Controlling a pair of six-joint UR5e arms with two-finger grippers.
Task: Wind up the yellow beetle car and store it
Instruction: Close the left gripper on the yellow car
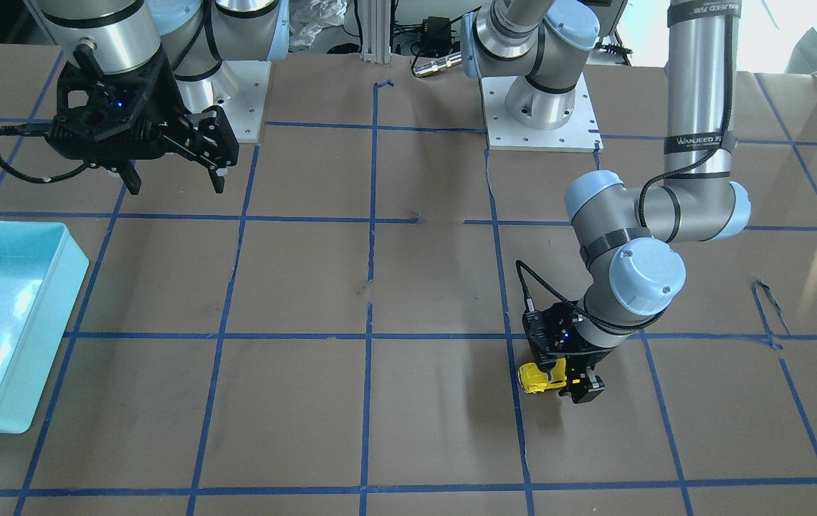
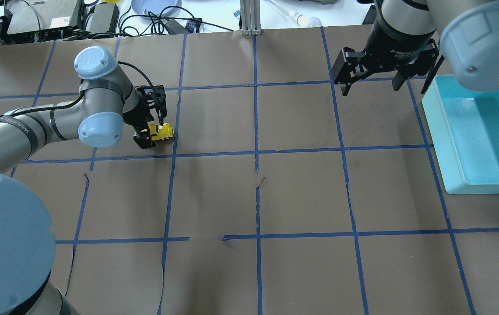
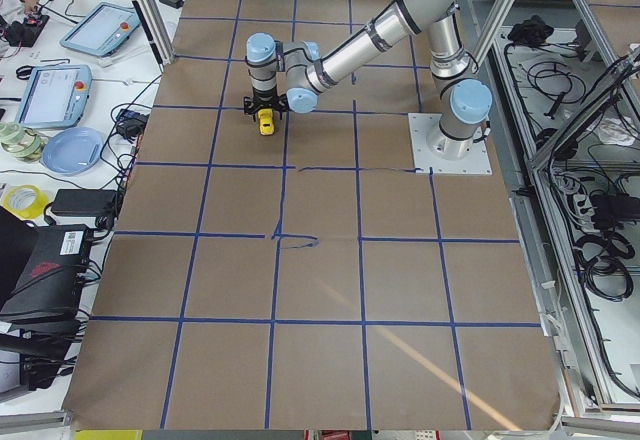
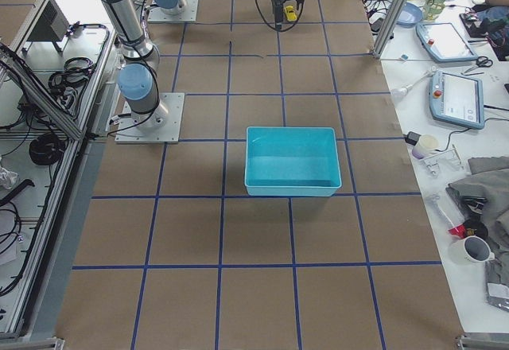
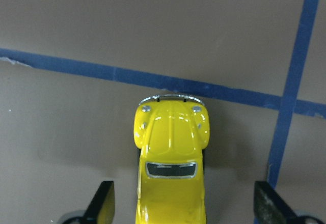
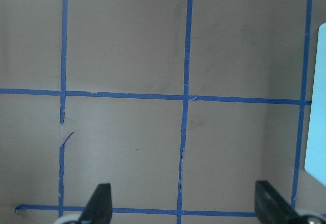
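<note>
Both hands spread wide | left hand straddles yellow beetle car, nose at tape line | right hand high above table

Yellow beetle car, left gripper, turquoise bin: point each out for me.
yellow beetle car [image 5: 170, 135], left wrist view, on its hood.
left gripper [image 2: 152, 130], overhead view, midway between its fingertips.
turquoise bin [image 2: 442, 131], overhead view, on the wall toward the table's middle.

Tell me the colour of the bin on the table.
The bin is plain light turquoise; the exterior right view shows it best.
</note>
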